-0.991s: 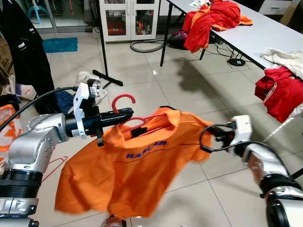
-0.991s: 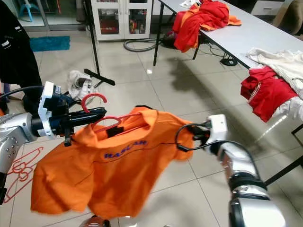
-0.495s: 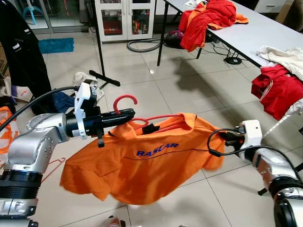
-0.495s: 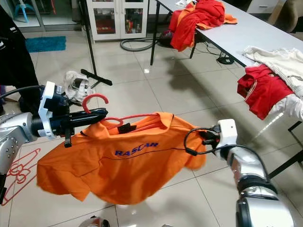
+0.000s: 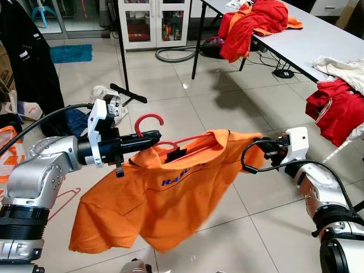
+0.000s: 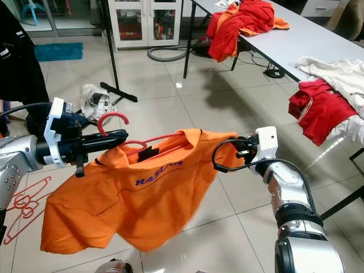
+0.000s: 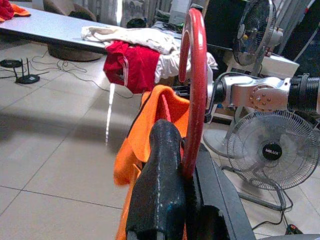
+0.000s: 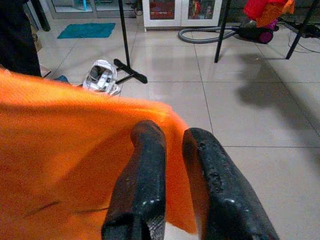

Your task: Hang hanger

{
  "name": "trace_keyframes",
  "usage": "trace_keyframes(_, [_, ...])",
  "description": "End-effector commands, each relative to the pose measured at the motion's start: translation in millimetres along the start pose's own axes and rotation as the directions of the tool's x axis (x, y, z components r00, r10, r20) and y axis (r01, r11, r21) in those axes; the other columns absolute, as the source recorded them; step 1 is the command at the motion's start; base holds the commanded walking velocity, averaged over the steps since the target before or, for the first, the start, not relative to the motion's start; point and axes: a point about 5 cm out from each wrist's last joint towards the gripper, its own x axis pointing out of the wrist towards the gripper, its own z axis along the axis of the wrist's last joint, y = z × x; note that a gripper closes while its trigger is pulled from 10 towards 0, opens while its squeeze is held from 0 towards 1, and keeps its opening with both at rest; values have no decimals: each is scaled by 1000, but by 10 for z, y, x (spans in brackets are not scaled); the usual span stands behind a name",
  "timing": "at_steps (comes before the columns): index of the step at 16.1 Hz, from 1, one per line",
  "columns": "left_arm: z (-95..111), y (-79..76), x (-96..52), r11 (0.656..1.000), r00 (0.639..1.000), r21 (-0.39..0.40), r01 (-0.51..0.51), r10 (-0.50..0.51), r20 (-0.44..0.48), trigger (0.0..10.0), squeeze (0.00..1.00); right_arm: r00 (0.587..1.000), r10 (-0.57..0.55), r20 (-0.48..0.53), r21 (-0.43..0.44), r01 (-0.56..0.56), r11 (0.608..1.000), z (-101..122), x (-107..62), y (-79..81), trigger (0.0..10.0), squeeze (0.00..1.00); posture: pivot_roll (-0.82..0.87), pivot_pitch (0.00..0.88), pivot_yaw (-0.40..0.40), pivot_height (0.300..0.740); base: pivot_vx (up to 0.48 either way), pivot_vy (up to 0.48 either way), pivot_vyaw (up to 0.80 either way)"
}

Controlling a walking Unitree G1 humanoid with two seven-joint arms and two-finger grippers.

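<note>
Left gripper out at 9 o'clock of the head view, fingers clamped on the neck of the red hanger, hook upright and free above them. Orange shirt draped on the hanger, sagging low toward 7 o'clock. Right gripper at 3 o'clock, fingers close together on the far sleeve, apparently pinching it and drawing the cloth taut across.

Judged step: pulling the sleeve to straighten the shirt on the hanger. No rail in sight; just a black pole with a floor foot at 11 o'clock, dark clothing hanging at 10 o'clock, and a table with heaped clothes at 1 o'clock.

To do it well, and then hang the hanger:
- Hold the clamp firm on the neck, below the curve, leaving the hook mouth clear.
- Bring the hook over the rail from above, mouth toward the bar, then lower until seated.
- Ease the sleeve pull early; too much tension from 3 o'clock likely to tip the hanger or drag the collar off its shoulder.
- Lift high enough to spare the low hem from catching on the floor clutter at 10 o'clock.
- Release the neck only once the hook bears the weight.
</note>
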Motion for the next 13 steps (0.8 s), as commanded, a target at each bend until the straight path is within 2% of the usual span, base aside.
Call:
trace_keyframes(1, [95,-31,-10,999,999,35,19,-20,27,10000,0,999,-9,33,0,9,1000,67,-8,-37,10000,1000,19,33,-57,740,0,0,0])
trace_keyframes(12, [95,-31,-10,999,999,35,19,-20,27,10000,0,999,-9,33,0,9,1000,67,-8,-37,10000,1000,19,33,-57,740,0,0,0])
trace_keyframes(13, [57,-11,25,999,1000,36,12,-13,19,10000,0,983,64,171,47,-73,996,478,35,16,10000,0,-8,0,-64,740,0,0,0])
